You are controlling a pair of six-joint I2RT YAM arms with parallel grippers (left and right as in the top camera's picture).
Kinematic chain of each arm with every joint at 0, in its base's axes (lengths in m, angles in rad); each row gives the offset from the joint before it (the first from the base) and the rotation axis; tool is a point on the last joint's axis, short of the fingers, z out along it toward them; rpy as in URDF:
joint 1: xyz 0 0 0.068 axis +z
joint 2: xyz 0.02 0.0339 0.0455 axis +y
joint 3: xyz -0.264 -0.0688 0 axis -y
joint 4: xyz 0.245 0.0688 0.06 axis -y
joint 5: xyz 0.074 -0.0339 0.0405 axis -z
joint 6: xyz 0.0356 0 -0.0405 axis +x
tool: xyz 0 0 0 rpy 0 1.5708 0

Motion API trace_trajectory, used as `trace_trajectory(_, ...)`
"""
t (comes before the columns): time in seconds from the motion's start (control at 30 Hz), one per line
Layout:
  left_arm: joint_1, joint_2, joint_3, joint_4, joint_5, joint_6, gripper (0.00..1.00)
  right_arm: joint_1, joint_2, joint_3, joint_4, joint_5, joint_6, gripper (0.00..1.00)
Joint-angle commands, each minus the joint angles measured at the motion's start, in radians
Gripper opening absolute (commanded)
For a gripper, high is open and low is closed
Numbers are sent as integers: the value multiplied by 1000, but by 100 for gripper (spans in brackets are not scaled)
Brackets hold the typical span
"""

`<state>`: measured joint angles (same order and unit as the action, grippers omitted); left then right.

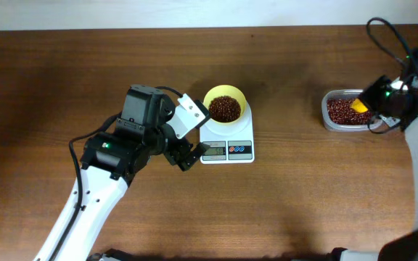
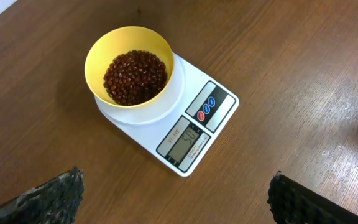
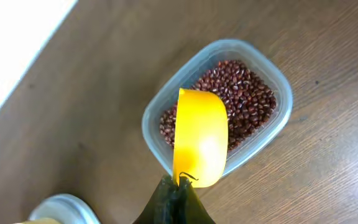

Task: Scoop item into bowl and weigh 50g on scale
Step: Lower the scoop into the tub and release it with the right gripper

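The right claw (image 3: 176, 198) pinches the handle of the yellow scoop (image 3: 199, 140), holding it over the clear tub (image 3: 277, 124) of spare beans (image 3: 247, 99), well apart from the scale (image 2: 188, 70). The left claw (image 2: 176, 196) hangs spread and empty just left of the scale. The yellow bowl (image 2: 98, 53) sits on the platform with a heap of beans (image 2: 135, 78) inside, and the display (image 2: 185, 140) seems to read 50. The weighing looks done; only putting the scoop down seems left.
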<state>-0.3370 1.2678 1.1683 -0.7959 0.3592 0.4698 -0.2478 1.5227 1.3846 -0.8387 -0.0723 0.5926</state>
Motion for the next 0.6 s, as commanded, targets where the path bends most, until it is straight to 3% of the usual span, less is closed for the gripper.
trace_trajectory(0.0, 6, -4, -6, 2, 0, -12, 99, 5, -29, 5, -4, 40, 99, 4)
trace_trajectory(0.13, 6, -4, -6, 2, 0, -12, 99, 5, -29, -29, 5, 100, 237, 4)
trace_trajectory(0.37, 6, -4, -6, 2, 0, -12, 99, 5, -29, -241, 343, -27, 334, 4)
trace_trajectory(0.57, 6, -4, -6, 2, 0, -12, 99, 5, -29, -285, 349, -64, 439, 4)
